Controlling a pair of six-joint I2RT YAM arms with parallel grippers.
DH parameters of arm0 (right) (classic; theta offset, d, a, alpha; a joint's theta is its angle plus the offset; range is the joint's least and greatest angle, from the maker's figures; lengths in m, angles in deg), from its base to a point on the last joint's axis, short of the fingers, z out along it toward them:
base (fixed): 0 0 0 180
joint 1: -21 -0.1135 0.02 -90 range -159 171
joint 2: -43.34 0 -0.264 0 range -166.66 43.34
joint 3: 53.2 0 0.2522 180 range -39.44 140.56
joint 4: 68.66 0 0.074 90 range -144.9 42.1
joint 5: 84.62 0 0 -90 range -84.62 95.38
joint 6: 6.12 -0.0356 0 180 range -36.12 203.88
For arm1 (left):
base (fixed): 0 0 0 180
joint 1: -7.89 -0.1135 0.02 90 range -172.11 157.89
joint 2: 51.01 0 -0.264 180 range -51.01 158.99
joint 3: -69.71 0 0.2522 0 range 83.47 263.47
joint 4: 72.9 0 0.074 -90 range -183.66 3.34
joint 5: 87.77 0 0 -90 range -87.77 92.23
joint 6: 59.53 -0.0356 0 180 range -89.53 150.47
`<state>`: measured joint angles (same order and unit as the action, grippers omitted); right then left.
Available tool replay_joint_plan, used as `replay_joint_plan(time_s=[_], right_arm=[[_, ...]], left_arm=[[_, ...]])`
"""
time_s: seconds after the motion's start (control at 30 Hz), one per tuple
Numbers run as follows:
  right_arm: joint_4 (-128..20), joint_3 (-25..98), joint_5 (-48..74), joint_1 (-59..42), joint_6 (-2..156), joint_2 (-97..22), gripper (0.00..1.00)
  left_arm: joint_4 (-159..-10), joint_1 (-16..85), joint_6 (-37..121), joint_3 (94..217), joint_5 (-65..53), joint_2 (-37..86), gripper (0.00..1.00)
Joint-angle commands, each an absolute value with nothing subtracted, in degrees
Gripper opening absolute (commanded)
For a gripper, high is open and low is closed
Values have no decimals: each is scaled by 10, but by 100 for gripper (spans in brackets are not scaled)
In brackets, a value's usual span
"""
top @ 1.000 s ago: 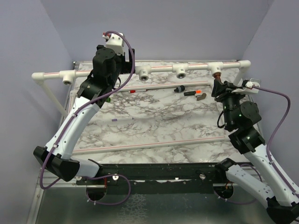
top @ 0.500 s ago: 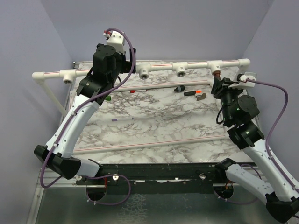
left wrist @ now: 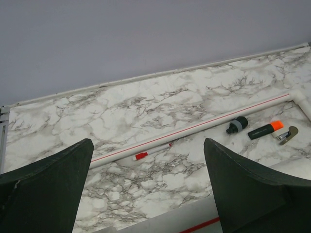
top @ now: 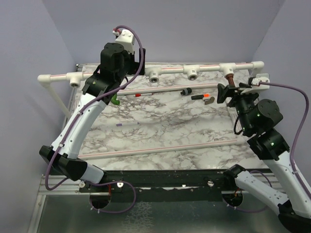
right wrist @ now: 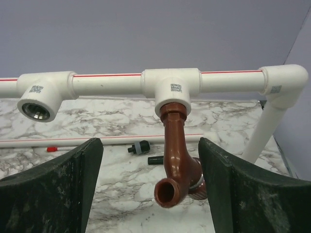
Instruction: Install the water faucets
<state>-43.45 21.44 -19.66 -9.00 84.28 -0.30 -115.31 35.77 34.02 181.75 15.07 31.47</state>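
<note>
brown faucet (right wrist: 176, 160) seated in tee (right wrist: 171, 90) | rigid, light, smooth; I judged its elbow the best hold | my right gripper (right wrist: 148, 182) released, left gripper (left wrist: 148, 187) released, both empty

Open marble tabletop (top: 160, 128) lies mid-table; the raised white pipe rail (top: 170, 71) and hanging reddish-brown plastic faucet (right wrist: 177, 160) block the far edge.

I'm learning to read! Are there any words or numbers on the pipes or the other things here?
No words or numbers can be read.
White T-fitting holding the reddish-brown faucet: a small square code sticker, too small to read.
Left T-fitting: the same kind of sticker, unreadable.
Corner elbow: a faint sticker, blurred.
Orange-tipped marker: tiny print along its dark body, too small to read.
</note>
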Motion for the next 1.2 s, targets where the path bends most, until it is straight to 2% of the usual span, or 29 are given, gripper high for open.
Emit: replay_joint_plan(time_s=[0.0,0.3,0.63,0.8,1.0,1.17], right_arm=[[-328,249,-178,-93,855,34,85],[-192,281,-218,-92,789,95,88],[-98,231,-223,-93,693,157,88],[-134,148,-249,-93,695,186,89],[-223,37,-290,-93,748,197,96],[-351,-37,-325,-92,777,194,100]], left_arm=[[-1230,381,339,1839,62,345,98],[-1216,381,348,1910,39,337,98],[-1164,381,362,1940,7,297,99],[-1137,381,380,1919,-54,261,99],[-1132,381,402,1878,-97,211,99],[-1132,380,418,1832,-121,162,99]])
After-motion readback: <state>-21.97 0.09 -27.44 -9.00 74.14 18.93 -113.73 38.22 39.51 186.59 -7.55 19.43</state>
